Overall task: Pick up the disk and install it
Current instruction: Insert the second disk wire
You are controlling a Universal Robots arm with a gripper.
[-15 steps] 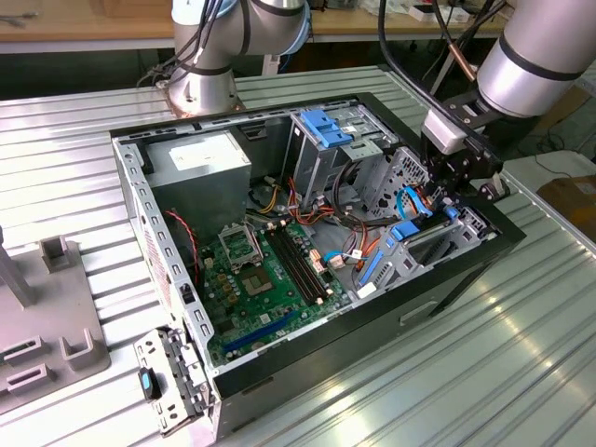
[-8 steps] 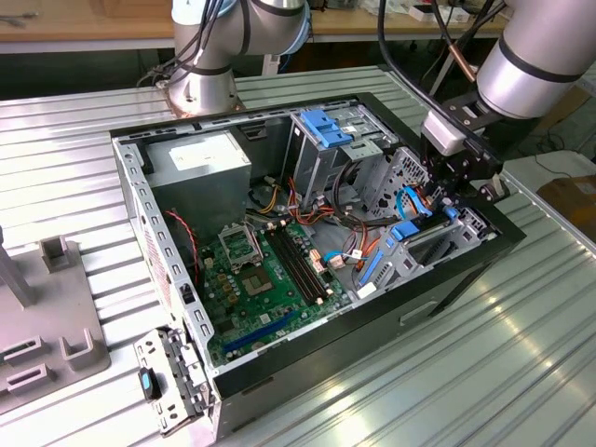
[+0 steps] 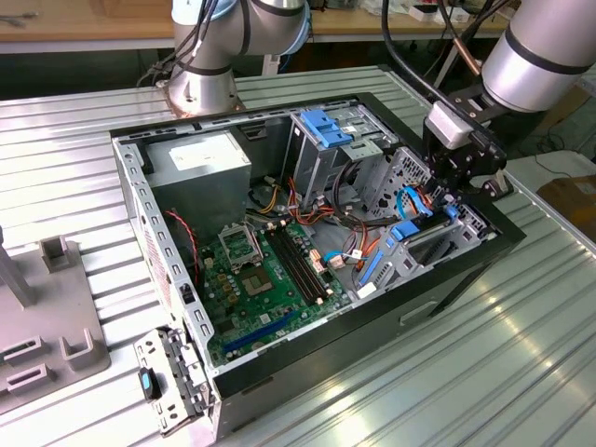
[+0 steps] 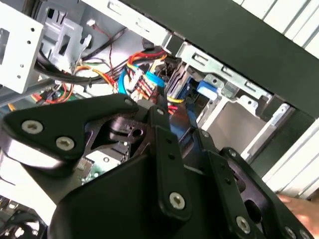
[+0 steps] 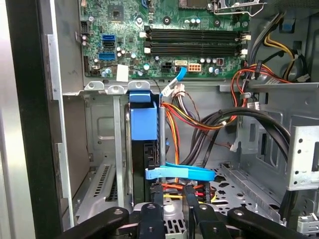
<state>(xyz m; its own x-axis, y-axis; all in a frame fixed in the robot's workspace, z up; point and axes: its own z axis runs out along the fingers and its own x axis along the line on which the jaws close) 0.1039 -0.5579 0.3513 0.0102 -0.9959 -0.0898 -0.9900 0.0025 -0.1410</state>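
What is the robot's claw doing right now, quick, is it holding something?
Gripper: down inside the computer case, right above the blue-framed disk standing in its bay. It is partly open; whether it is gripping cannot be told.

The arm (image 3: 535,56) is seen coming in from the exterior view's right, wrist angled downward. The gripper (image 3: 453,182) is held low, black linkages spread out in both wrist views, fingers (image 5: 192,199) drawn pretty close together.
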